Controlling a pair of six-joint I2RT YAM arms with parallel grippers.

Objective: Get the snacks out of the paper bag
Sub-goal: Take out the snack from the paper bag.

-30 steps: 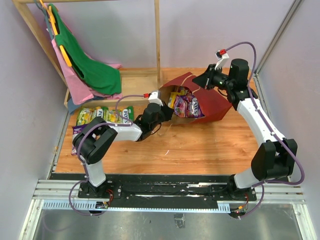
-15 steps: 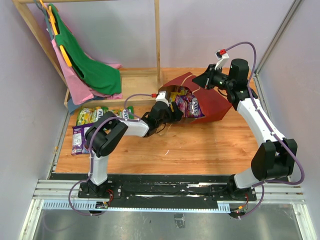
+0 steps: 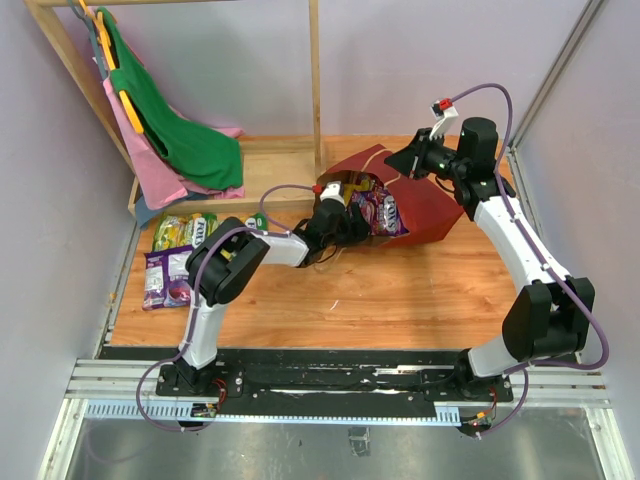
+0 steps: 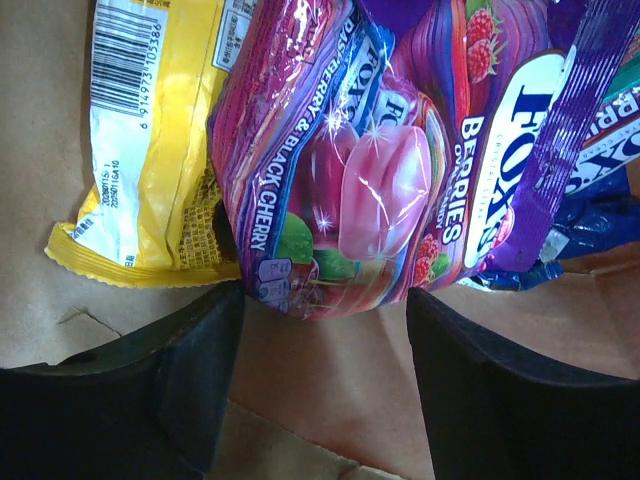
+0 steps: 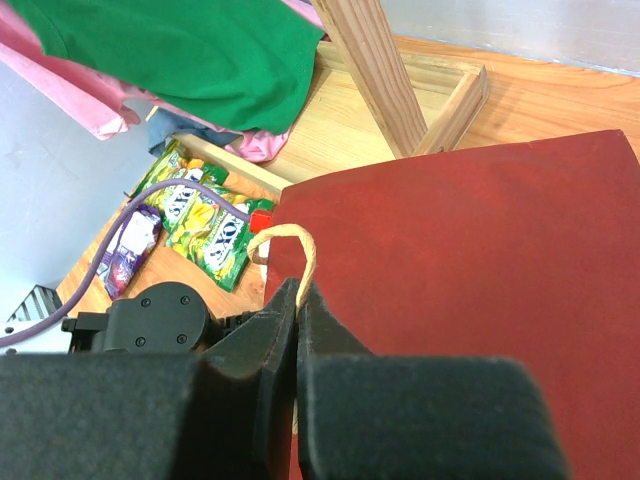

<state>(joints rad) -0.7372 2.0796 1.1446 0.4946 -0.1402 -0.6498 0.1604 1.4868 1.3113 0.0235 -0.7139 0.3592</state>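
The purple packet point(image 4: 380, 170) carries "FOX'S" in dark letters on white, "BERRIES" down its middle and "BERRY & BLACK CHERRY" along its left edge; the smaller print beside them is too fine to read. The yellow packet point(image 4: 160, 130) bears a barcode numbered "6 914973 105386". The green packets point(image 5: 205, 225) show "FOX'S" — only partly legible

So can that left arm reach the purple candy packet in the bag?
Probably yes: the left gripper is open right at the purple candy packet, with nothing between, and the right gripper pinches the handle of the paper bag.
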